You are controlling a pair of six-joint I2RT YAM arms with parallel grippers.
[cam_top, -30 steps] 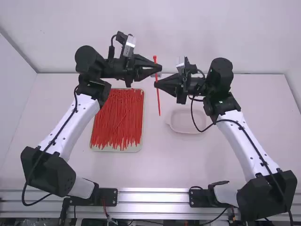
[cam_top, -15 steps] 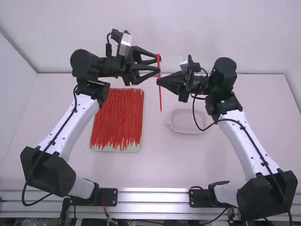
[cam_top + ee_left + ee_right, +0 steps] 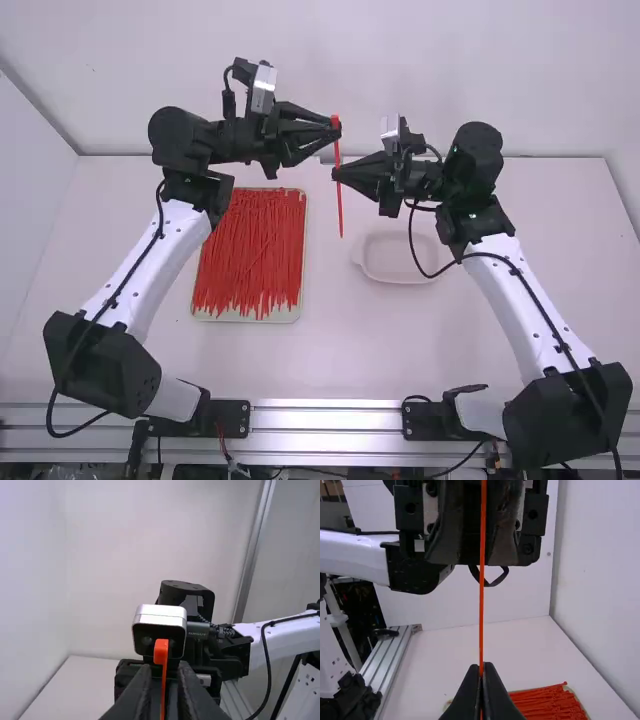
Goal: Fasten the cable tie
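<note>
The single cable tie (image 3: 339, 195) is plain red-orange, without any pattern. The left tool (image 3: 333, 130) and the right tool (image 3: 338, 176) are black. The left arm (image 3: 150, 262) and the right arm (image 3: 522, 303) have white links and black joints. The heap of ties (image 3: 250, 250) is the same red and lies on a beige tray (image 3: 246, 318). The bowl (image 3: 372, 272) and the desk (image 3: 340, 335) are white.

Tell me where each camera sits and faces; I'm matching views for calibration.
High view: fixed above and behind the robot, looking down at the table; shows the left end effector and right end effector at the cable tie.
Left wrist view: left wrist, facing the right arm's wrist camera; own end effector at bottom.
Right wrist view: right wrist, facing the left end effector; own end effector shut on the tie.
Shared: all show the tie.
</note>
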